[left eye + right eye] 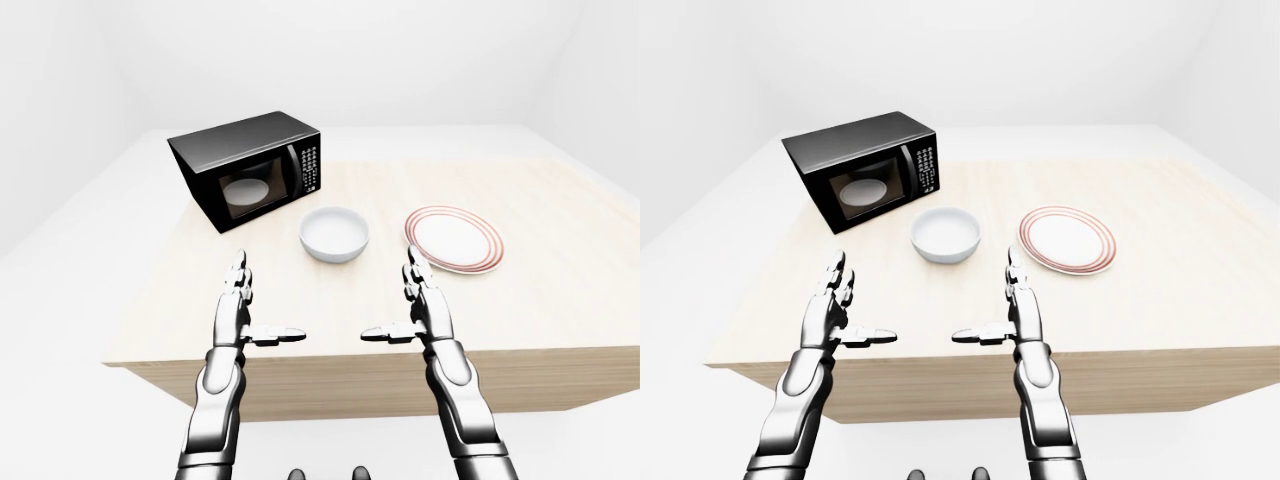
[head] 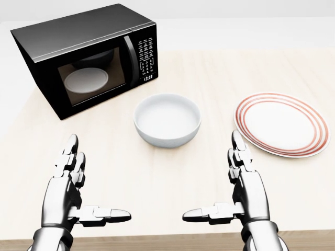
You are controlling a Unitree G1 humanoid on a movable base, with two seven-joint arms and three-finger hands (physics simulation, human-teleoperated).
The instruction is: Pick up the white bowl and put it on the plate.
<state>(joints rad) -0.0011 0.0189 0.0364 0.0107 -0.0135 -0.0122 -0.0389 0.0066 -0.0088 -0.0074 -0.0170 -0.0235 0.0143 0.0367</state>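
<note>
A white bowl (image 2: 167, 120) stands upright on the wooden table (image 2: 220, 73), in the middle of the head view. A white plate with red rim rings (image 2: 282, 123) lies to its right, apart from it. My left hand (image 2: 78, 183) is open, low on the left of the head view, thumb pointing right. My right hand (image 2: 230, 180) is open, low on the right, thumb pointing left. Both hands hover above the table's near part, below the bowl in the picture, and hold nothing.
A black microwave (image 2: 86, 57) stands at the upper left of the table, door shut, a white dish visible through its window. The table's near edge (image 1: 370, 360) runs just under my hands. White floor and walls surround the table.
</note>
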